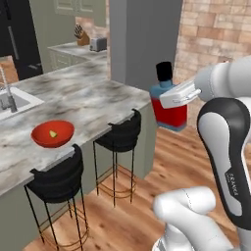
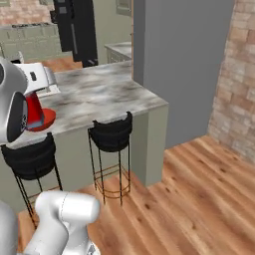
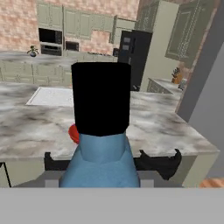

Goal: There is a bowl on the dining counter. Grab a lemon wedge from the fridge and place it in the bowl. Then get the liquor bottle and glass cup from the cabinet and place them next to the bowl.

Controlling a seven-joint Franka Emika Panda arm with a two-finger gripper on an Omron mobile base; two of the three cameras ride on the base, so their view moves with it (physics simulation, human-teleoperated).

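the liquor bottle point(image 1: 169, 100), red-bodied with blue shoulders and a black cap, hangs in the air off the end of the dining counter point(image 1: 93, 100) above the wood floor point(image 1: 176, 162), clamped in the gripper point(image 1: 171, 100), whose jaws are closed on its body. on the counter's veined marble a red bowl point(image 1: 53, 133) holds the lemon wedge point(image 1: 53, 134), with two black stools point(image 1: 117, 142) just below the counter edge and a sink point(image 1: 14, 103) beyond the bowl. the left base view alone shows the wedge and a brick wall point(image 1: 215, 34) behind the bottle; the hand view looks over the bottle's cap at the black fridge point(image 3: 133, 57) beyond the counter; faint lettering on the arm reads FRANKA.
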